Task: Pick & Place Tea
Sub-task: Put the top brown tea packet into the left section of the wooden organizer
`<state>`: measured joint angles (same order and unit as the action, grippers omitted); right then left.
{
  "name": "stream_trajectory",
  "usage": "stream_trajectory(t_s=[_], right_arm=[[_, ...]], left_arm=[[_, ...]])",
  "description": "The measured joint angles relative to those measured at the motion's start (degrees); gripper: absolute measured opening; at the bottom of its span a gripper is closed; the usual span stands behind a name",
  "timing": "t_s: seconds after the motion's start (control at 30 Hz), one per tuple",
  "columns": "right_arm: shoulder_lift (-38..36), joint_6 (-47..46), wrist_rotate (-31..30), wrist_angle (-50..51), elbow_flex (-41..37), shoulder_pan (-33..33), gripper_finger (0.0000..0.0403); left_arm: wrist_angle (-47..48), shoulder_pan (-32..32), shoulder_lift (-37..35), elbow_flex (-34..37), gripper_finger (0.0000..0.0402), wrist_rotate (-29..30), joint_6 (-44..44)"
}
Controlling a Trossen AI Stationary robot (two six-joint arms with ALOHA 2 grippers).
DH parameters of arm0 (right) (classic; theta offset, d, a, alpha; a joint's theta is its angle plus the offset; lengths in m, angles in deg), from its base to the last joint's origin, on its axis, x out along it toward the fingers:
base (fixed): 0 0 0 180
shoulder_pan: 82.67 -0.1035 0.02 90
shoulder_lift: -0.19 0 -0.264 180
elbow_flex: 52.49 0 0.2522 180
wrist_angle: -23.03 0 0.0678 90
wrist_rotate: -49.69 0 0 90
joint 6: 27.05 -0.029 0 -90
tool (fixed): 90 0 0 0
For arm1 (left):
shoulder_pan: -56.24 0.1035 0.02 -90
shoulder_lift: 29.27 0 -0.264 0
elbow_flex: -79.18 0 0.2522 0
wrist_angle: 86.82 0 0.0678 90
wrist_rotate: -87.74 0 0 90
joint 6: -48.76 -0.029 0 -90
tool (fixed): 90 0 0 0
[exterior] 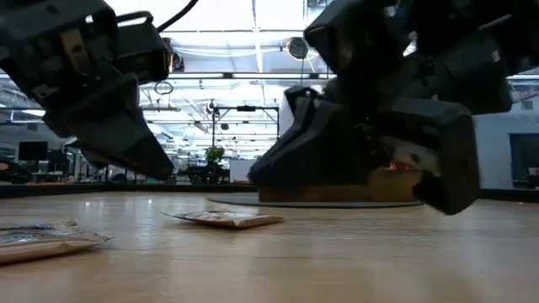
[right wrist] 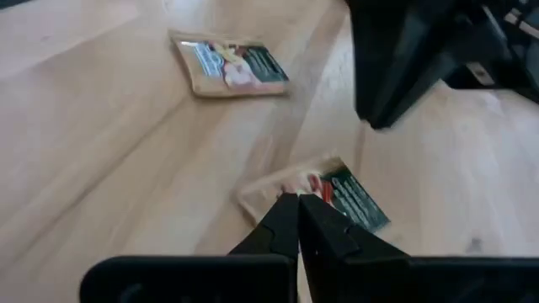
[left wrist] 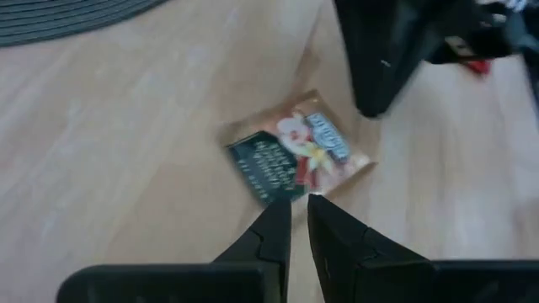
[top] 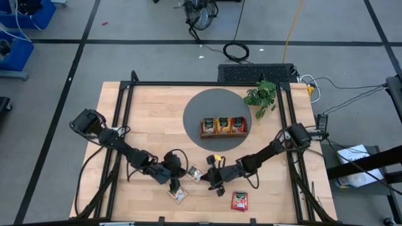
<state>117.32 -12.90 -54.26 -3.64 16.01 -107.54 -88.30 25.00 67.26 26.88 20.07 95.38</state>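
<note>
Near the front edge of the light wooden tabletop (top: pixel 144 119), both grippers meet over a beige flat square tea sachet w/ dark print (top: pixel 195 174). Left gripper (top: pixel 175 182): fingers nearly together, slim gap, holding nothing. Right gripper (top: pixel 216 182): fingers pressed together, tips above the sachet's edge, not touching it. A 2nd beige sachet (top: pixel 178 194) lies near; a red sachet (top: pixel 239 200) further right. Brown wooden tray (top: pixel 223 127) holds more sachets.

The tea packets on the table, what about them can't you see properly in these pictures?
- Sachets in the wooden tray: high view, too small to read.
- Beige sachet: left wrist view, print blurred.
- Red sachet: outside the low view, past its right edge.
- Tray: low view, mostly blocked by the right end effector.
</note>
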Motion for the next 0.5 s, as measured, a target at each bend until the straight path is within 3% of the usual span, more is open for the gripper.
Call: stream_trajectory(t_s=[0.13, 0.3, 0.5], right_arm=[[0.02, -1.28, 0.79, 1.57, 0.13, 1.29, 0.0000], [1.37, -3.55, 6.25, 3.03, 0.11, 2.99, 0.0000], [5.23, -4.51, 6.81, -1.02, 0.29, 4.15, 0.0000]], left_arm=[[0.21, 0.29, 0.00, -0.03, 0.0075, 0.15, -1.47], [1.24, 1.64, 0.00, -0.01, 0.0156, 0.15, 0.08], [1.85, 3.30, 0.00, -0.01, 0.0239, -2.82, 2.37]])
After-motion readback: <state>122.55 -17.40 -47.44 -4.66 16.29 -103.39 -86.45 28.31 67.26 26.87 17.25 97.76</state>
